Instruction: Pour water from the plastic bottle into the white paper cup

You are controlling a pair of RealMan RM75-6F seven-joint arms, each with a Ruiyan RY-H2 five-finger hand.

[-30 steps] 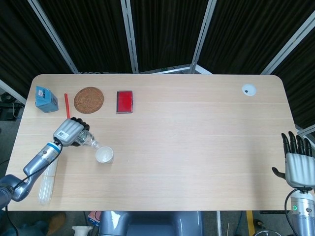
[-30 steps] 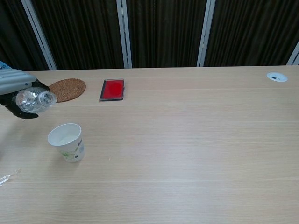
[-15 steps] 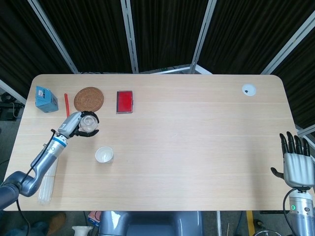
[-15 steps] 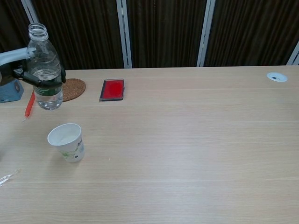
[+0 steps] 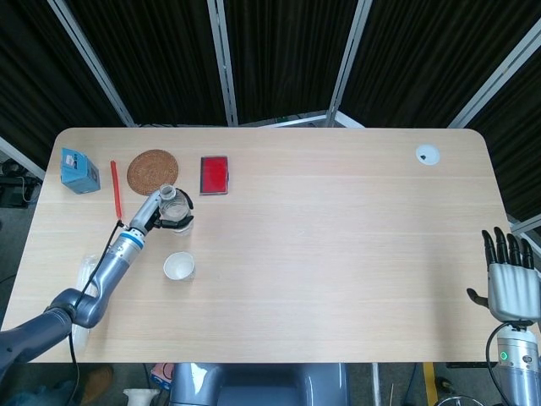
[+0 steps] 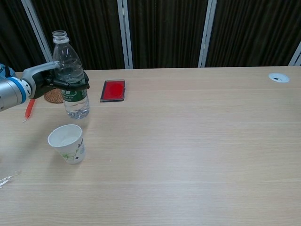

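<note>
An uncapped clear plastic bottle [image 6: 71, 77] with a green label stands upright at the left of the table, its base on or just above the wood; from above, the bottle [image 5: 174, 209] shows its open mouth. My left hand [image 6: 51, 80] grips it around the middle, and the same left hand [image 5: 155, 211] reaches in from the left. The white paper cup [image 6: 67, 143] stands in front of the bottle, apart from it, also seen as the cup [image 5: 178, 266]. My right hand [image 5: 510, 279] hangs off the table's right edge, fingers spread, holding nothing.
A round woven coaster [image 5: 151, 169] and a red card case [image 5: 214, 175] lie behind the bottle. A red pen [image 5: 115, 186] and a blue box [image 5: 79, 168] lie at the far left. Crumpled clear plastic [image 5: 82, 292] sits near the left front edge. A white disc [image 5: 428, 154] lies far right.
My left hand has turned the bottle from tilted over the cup to upright, then carried it right, behind the cup. The right hand has barely moved.
</note>
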